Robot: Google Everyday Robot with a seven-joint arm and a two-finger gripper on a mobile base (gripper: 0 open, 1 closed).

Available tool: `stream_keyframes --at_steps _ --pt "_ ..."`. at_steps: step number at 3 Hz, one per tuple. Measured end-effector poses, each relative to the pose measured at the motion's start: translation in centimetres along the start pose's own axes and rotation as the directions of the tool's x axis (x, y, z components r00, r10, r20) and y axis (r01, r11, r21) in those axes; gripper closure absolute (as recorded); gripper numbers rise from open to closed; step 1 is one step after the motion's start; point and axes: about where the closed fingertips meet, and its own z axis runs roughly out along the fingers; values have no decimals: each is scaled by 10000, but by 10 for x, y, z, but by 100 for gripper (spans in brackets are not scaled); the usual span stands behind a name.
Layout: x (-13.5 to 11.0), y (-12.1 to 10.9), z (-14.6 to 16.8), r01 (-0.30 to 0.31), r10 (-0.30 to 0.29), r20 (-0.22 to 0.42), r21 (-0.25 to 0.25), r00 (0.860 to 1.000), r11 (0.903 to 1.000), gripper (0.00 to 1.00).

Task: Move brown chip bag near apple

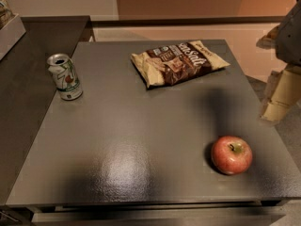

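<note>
Camera view: I've got the brown chip bag [179, 62] lying flat at the far side of the gray table [117, 140], well apart from the apple [231, 155], which sits nr the front-right corner. Soda can [65, 76] stands upright, far left. Gripper [278, 100] hangs beyond the table's right edge; jaw state: open.

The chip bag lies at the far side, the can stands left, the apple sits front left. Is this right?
No. The camera view shows the apple front right; the brown chip bag and can are as said. The hand is beyond the right edge of the table.
</note>
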Motion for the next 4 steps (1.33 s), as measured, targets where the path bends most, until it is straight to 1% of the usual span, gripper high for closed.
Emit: stream_keyframes --at_steps 1,2,3,4 --pt "0 0 0 0 0 1 2 10000 10000 0" --pt "-5 -11 7 -492 490 167 149 9987 9987 0" --pt "-14 -39 19 -1201 1177 517 445 9917 9918 0" --pt "-21 -74 35 -1759 1687 1005 672 9805 9821 0"
